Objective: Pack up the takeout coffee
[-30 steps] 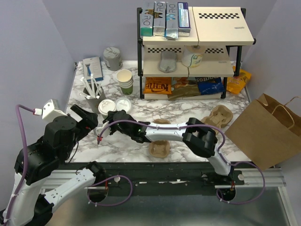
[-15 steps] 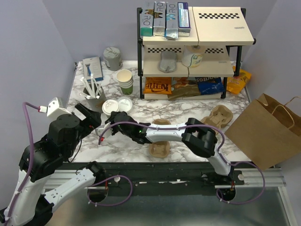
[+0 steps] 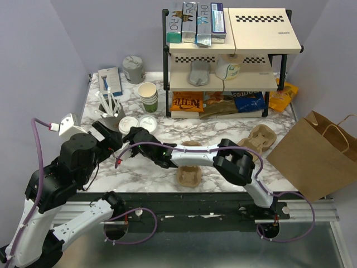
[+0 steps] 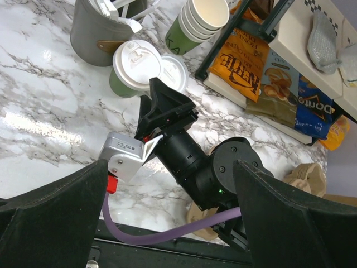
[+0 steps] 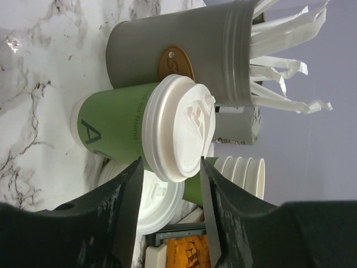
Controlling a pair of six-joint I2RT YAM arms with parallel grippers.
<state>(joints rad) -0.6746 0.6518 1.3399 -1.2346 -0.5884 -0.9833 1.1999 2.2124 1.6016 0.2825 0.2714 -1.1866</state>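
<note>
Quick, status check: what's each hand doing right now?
Left hand: open, holding nothing.
Right hand: open, holding nothing; the takeout coffee stands on the table just ahead of its fingertips.

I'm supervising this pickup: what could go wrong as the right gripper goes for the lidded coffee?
The open right gripper lines up with the takeout coffee at lid height; closing there might pop the lid off. The grey cup of sticks stands close beside it, so a finger could bump it.
</note>
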